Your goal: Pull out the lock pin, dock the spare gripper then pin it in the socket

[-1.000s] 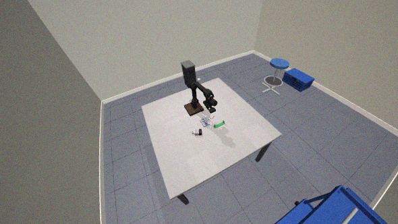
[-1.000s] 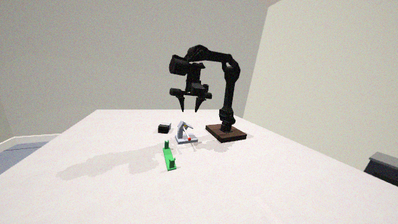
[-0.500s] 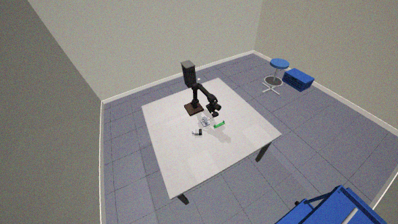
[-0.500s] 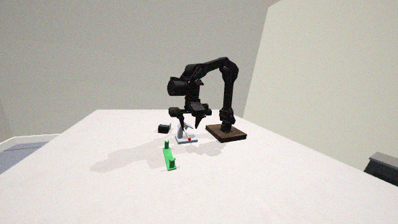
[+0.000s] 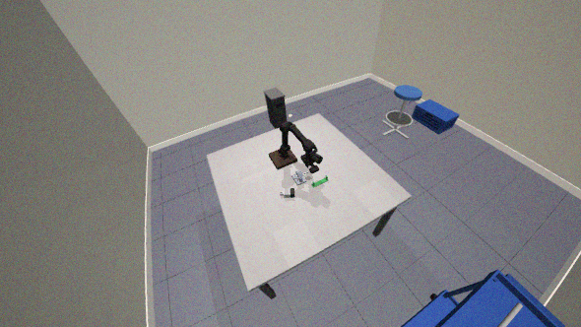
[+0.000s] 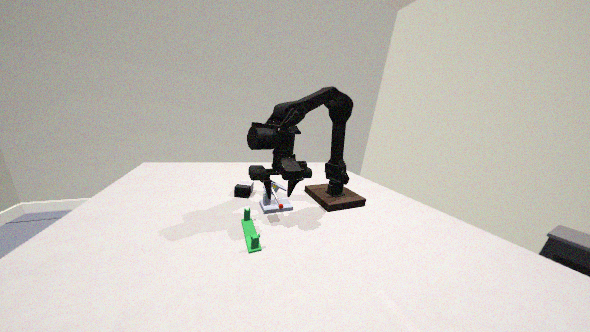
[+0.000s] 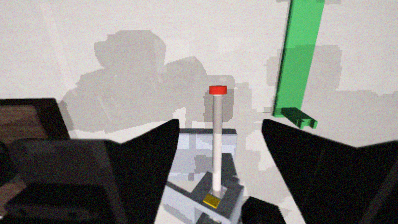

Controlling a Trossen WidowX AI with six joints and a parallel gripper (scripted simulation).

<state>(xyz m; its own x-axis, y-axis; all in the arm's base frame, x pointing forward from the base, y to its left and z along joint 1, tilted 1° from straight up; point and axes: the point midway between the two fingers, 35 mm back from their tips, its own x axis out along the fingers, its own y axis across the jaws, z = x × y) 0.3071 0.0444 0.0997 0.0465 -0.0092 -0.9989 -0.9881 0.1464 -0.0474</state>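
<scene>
The grey mount stands on the table with its socket tilted. The lock pin, a white rod with a red end that also shows in the exterior view, sticks out of the socket beside a yellow patch. My gripper is open and empty. Its fingers are above the mount, one on each side of the pin in the wrist view, not touching it. The spare gripper, a black and light block, lies on the table beside the mount, partly cut off in the wrist view.
A green cradle with an upright at each end lies on the table near the mount, on the side of the pin's red end. The arm's brown base board is on the mount's other side.
</scene>
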